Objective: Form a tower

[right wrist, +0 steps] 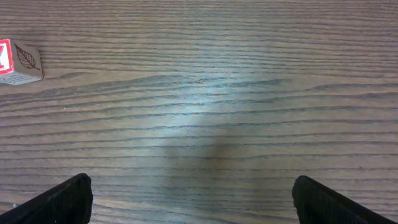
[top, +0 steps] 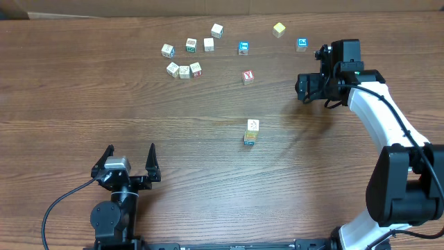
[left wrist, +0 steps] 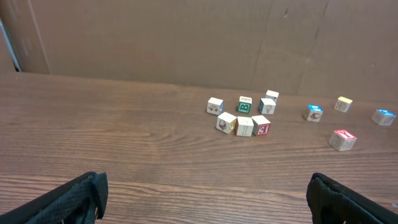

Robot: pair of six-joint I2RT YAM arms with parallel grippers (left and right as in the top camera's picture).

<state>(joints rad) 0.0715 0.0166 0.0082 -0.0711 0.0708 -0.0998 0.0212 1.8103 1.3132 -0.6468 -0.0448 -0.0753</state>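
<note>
The tower (top: 251, 132) is a short stack near the table's middle, a cream cube on top of a blue-marked one. It is out of both wrist views. My left gripper (top: 129, 162) rests open at the front left, far from the tower, with only bare wood between its fingers (left wrist: 205, 179). Far right and beyond the tower, my right gripper (top: 303, 87) hangs open above the wood (right wrist: 191, 182), holding nothing. A red-marked cube (top: 248, 77) lies loose to its left and appears at the edge of the right wrist view (right wrist: 18, 62).
Several loose cubes (top: 184, 70) cluster at the back left, also in the left wrist view (left wrist: 244, 126). Two blue cubes (top: 243, 48) (top: 302, 44) and a yellow cube (top: 279, 29) lie along the back. A cardboard wall (left wrist: 186, 37) stands behind the table.
</note>
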